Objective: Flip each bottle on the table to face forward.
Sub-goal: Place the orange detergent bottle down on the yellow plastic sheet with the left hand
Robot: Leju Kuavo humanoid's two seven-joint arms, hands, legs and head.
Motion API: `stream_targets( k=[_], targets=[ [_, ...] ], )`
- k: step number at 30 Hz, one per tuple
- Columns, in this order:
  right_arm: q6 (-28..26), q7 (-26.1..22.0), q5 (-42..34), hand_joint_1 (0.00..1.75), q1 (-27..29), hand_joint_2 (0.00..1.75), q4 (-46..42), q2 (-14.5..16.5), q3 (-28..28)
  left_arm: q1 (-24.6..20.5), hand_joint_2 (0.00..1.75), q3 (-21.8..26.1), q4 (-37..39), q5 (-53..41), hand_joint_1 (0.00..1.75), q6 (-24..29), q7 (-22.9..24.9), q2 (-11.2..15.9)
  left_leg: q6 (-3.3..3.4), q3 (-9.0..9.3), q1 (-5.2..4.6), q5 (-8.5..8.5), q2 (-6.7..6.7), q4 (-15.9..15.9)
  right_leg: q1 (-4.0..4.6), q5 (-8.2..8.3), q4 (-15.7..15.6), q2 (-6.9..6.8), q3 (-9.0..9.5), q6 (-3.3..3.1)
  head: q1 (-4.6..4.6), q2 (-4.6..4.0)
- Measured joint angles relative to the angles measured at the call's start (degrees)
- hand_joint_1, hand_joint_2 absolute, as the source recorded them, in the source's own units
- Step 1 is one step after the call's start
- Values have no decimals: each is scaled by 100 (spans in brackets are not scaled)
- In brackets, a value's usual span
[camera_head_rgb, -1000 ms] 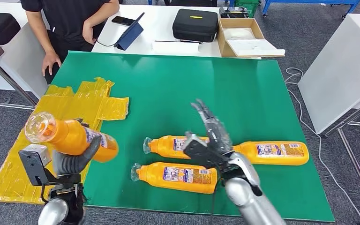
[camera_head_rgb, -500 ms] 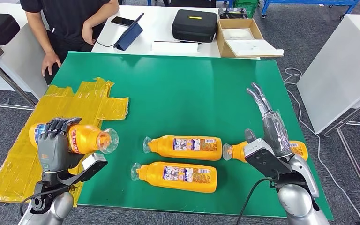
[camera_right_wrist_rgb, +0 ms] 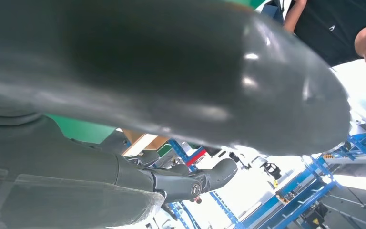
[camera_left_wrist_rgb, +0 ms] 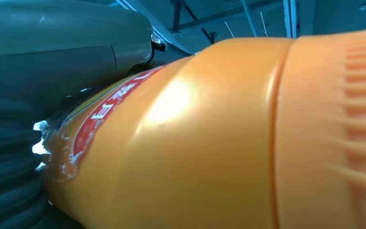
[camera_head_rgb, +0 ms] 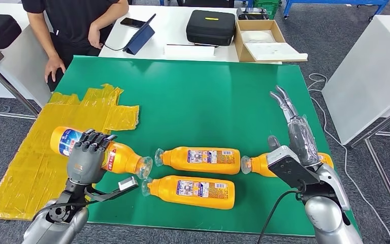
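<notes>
So our left hand (camera_head_rgb: pixel 85 158) has its fingers (camera_head_rgb: pixel 97 139) wrapped over one orange bottle (camera_head_rgb: pixel 124 158), holding it on its side at the near left of the green surface (camera_head_rgb: pixel 198 101), the base over the yellow taped sheet (camera_head_rgb: pixel 35 152) and the clear cap pointing right. In the left wrist view we mostly get that same bottle's orange body (camera_left_wrist_rgb: pixel 209 143) jammed up against the grey hand.

Three more bottles lie flat on the surface: the middle bottle (camera_head_rgb: pixel 203 158), the near bottle (camera_head_rgb: pixel 195 191) just in front of it, and a right bottle (camera_head_rgb: pixel 256 164) partly hidden behind our right hand (camera_head_rgb: pixel 297 152). All three have caps pointing left.

Our right hand floats above the right bottle with fingers stretched out straight and released, holding nothing.

A person (camera_head_rgb: pixel 76 20) sits at the far left corner, one hand (camera_head_rgb: pixel 55 66) resting at the surface edge. Behind them: a white table (camera_head_rgb: pixel 172 25) with a black case (camera_head_rgb: pixel 211 26) and a cardboard box (camera_head_rgb: pixel 264 40).
</notes>
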Motion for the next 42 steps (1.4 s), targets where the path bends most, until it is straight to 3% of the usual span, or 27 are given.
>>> stream_targets(
  k=[6,15,30,32,34,36,42],
  targets=[
    [-13,-6,46,0,99,0,-2,-30,3,-255,175,-306,504,104,175,-14,46,22,0,0,1,0,-3,0,0,0,-1,-1,-2,0,0,0],
    [-19,-8,425,0,584,0,-224,-7,-4,-901,175,-735,1652,-218,175,-233,553,-62,0,0,1,0,0,1,0,0,0,0,-2,0,-1,0],
    [56,-76,619,0,965,0,-333,-44,-5,-1822,175,-301,2968,-389,172,-561,1136,-119,0,0,2,2,0,1,0,0,1,0,-2,0,0,0],
    [50,-77,604,0,1001,0,-334,-77,-5,-1926,175,-242,3080,-350,88,-570,1132,-132,0,0,1,2,1,1,0,0,1,0,-2,0,-1,0],
    [38,-86,570,0,1041,0,-335,-124,-5,-2003,87,-188,3170,-311,3,-604,1109,-152,0,-1,0,2,1,1,0,0,1,0,-2,0,-1,0],
    [18,-109,528,0,1072,0,-335,-183,-5,-2066,0,-153,3239,-297,0,-680,1050,-173,0,-1,-1,2,1,2,0,0,0,0,-2,0,-1,0],
    [-33,-136,415,0,1135,0,-345,-347,-3,-2262,0,-158,3473,-264,0,-905,642,-248,0,-1,-4,2,-1,2,0,1,0,0,-1,0,0,0]
  ],
)
